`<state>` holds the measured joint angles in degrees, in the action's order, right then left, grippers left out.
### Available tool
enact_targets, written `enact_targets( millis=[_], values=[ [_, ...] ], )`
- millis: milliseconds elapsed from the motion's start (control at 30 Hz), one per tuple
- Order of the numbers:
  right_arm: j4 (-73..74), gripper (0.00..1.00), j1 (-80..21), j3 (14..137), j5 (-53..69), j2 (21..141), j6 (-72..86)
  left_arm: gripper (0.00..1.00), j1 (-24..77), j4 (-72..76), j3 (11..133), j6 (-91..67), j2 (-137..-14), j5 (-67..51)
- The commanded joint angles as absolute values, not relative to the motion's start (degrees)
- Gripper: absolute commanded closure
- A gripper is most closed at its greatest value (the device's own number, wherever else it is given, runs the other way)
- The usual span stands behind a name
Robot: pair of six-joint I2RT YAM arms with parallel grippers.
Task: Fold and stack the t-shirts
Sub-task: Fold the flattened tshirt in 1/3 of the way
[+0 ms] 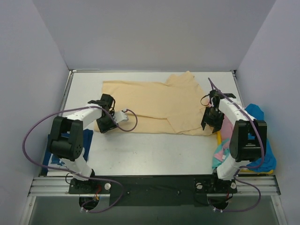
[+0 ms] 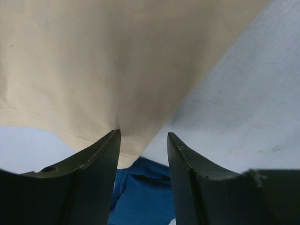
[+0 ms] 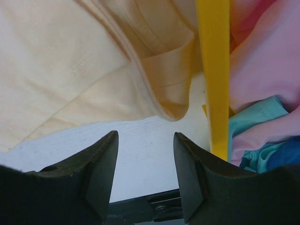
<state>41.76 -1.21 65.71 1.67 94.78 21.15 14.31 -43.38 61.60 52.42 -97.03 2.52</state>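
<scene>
the tan t-shirt (image 1: 154, 105) lies spread on the white desk (image 1: 150, 150), towards the far side, with its right part folded over itself so that a sleeve sticks out at the far edge. the left tool (image 2: 143, 136) sits low at the shirt's near left corner, its jaws parted with a clear gap between them and nothing pinched; the tan hem hangs just past its fingertips, and a dark blue tee (image 2: 140, 192) shows beneath, off the desk's left edge. the right tool (image 3: 145, 136) hovers at the shirt's near right corner, its jaws likewise standing apart and gripping nothing, with bare desk under the gap and the folded sleeve hem just beyond. right beside it runs a yellow strip (image 3: 213, 70), and past that a heap of a pink tee (image 3: 262, 61), a teal tee (image 3: 255, 122) and a bright blue tee (image 1: 255, 115).
</scene>
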Motion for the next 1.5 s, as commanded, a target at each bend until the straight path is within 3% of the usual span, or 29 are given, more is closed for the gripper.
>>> enact_targets(
  millis=[0,133,200,267,333,367,400,467,933,1267,1333,1367,1433,1467],
  values=[
    [39.5,0.53,-1.4,63.7,-5.2,95.6,24.3,0.45,14.1,-39.1,61.7,55.4,-99.5,4.0],
    [36.7,0.52,-0.7,62.1,-6.9,97.8,25.2,0.45,14.2,-38.2,60.8,54.5,-100.9,4.0],
    [36.4,0.52,-0.8,62.4,-7.0,100.0,25.3,0.52,14.4,-36.8,59.9,54.1,-101.0,4.5],
    [36.3,0.52,-0.8,62.5,-7.2,102.0,25.3,0.72,14.2,-36.2,59.4,53.2,-100.6,4.7],
    [35.7,0.65,-0.6,62.0,-7.8,102.4,25.5,0.93,14.2,-36.6,59.2,52.8,-99.8,4.8],
    [35.3,0.77,-0.4,61.5,-7.9,102.1,25.6,1.00,14.2,-36.6,59.2,52.6,-99.1,5.2],
    [35.3,0.90,-0.4,61.1,-7.9,102.0,25.7,1.00,14.2,-36.9,58.9,52.6,-98.9,5.7],
    [35.4,1.00,-0.4,60.2,-7.6,100.6,25.3,1.00,13.7,-37.7,58.5,52.6,-97.8,6.8],
    [52.8,1.00,-1.1,54.9,8.1,84.8,22.9,1.00,12.6,-60.0,51.5,55.2,-82.1,4.0],
    [57.0,1.00,-1.1,51.9,4.2,79.6,22.1,1.00,12.8,-62.4,48.3,56.3,-78.0,4.5],
    [57.6,0.91,-1.1,51.6,2.1,78.1,22.1,0.90,12.8,-63.6,48.4,56.7,-77.6,4.3],
    [57.7,0.70,-1.1,51.6,1.3,77.6,22.2,0.74,12.9,-64.1,48.4,57.0,-77.4,4.1],
    [58.2,0.56,-0.9,52.2,1.8,76.7,21.6,0.61,12.9,-64.2,49.1,57.0,-77.0,3.9],
    [59.0,0.55,-0.9,53.3,2.0,76.6,21.6,0.58,12.9,-64.9,50.2,57.4,-77.0,3.5]
  ],
)
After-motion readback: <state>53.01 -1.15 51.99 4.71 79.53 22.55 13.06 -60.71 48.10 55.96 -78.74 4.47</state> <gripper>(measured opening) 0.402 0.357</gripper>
